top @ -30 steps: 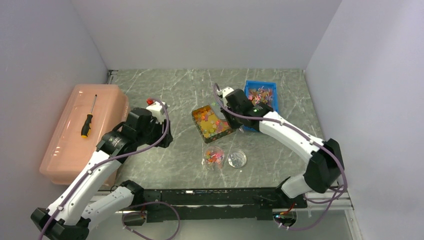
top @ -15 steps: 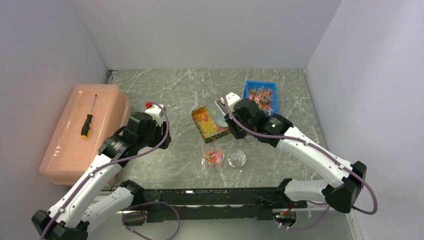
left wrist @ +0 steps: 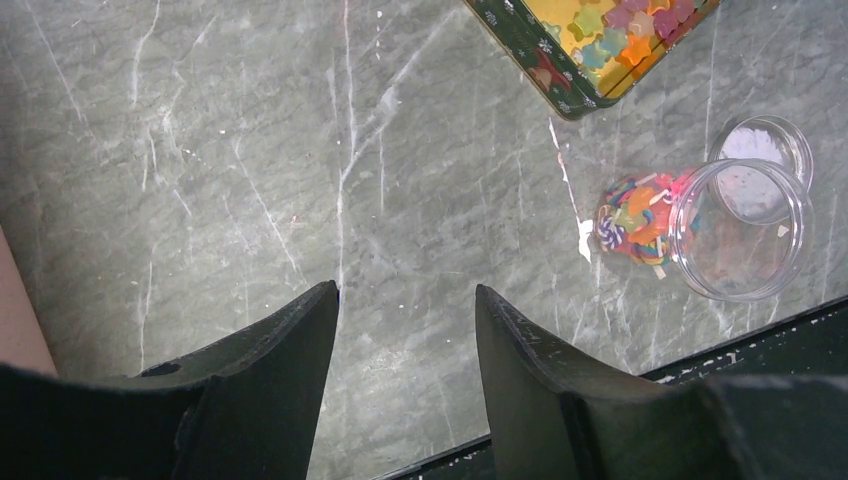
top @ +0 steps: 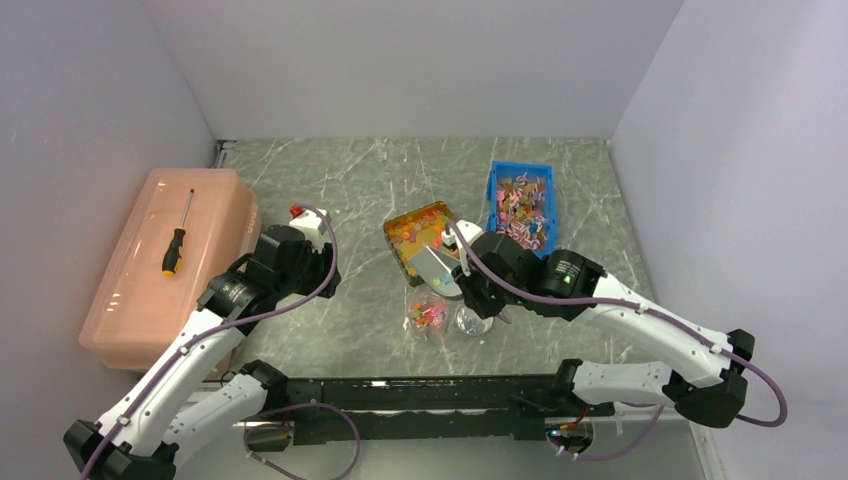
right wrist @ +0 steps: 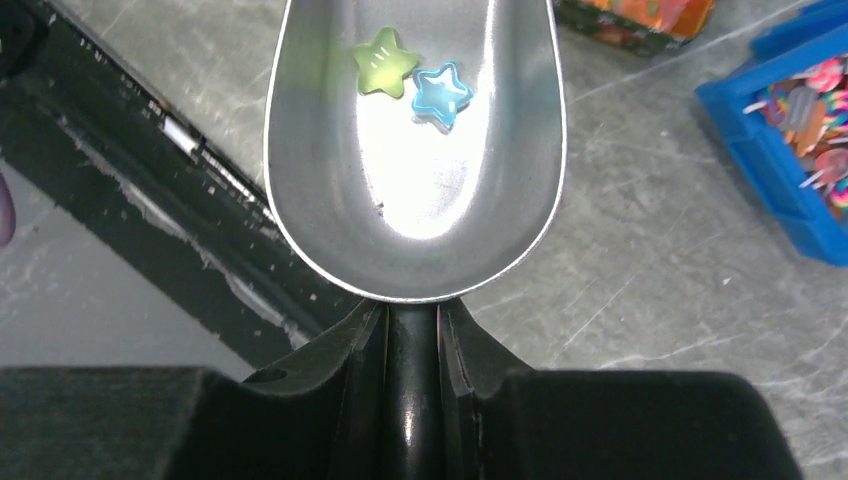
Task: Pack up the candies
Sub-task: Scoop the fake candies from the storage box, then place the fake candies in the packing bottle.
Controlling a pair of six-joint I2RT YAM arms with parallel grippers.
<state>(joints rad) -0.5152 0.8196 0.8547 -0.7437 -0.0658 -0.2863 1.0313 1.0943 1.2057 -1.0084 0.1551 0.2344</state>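
Observation:
The candies [top: 415,232] are small star-shaped pieces, orange, yellow and red, in an open dark tin [top: 397,252], also in the left wrist view [left wrist: 545,75]. My right gripper [top: 468,278] is shut on the black handle of a metal scoop [top: 437,267]. The scoop [right wrist: 415,170] holds a green star [right wrist: 385,68] and a blue star [right wrist: 443,92], just above and behind a clear jar [top: 428,313]. The jar [left wrist: 735,240] has mixed candies [left wrist: 635,215] in its bottom. My left gripper [left wrist: 405,290] is open and empty over bare table, left of the jar.
The jar's clear lid [top: 474,319] lies right of the jar. A blue bin [top: 522,205] of wrapped sweets stands at the back right. A pink lidded box [top: 165,275] with a screwdriver [top: 177,240] on it is at the left. The black front rail [right wrist: 150,170] is near.
My right arm has drawn the scoop out of the tin and carried it toward the near edge, to beside the jar. My left arm has barely moved.

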